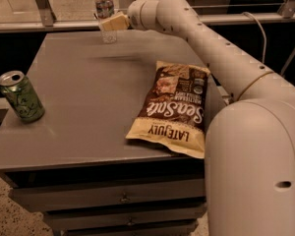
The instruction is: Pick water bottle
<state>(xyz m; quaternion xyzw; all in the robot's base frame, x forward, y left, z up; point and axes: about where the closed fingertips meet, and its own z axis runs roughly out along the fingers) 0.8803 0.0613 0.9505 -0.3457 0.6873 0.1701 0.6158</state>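
At water bottle point(104, 3), gripper point(108, 23) (can point(20, 96) apart)

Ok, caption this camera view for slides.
Gripper at the upright water bottle on the table's far edge; green can and chip bag nearer.

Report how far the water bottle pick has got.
Done: the arm is stretched across the table to its far edge, putting the gripper against the water bottle. In hand: the grasp itself; whether it holds the bottle cannot be told. Left: the lift, since the bottle stands upright on the table. The green can and chip bag lie apart from it.
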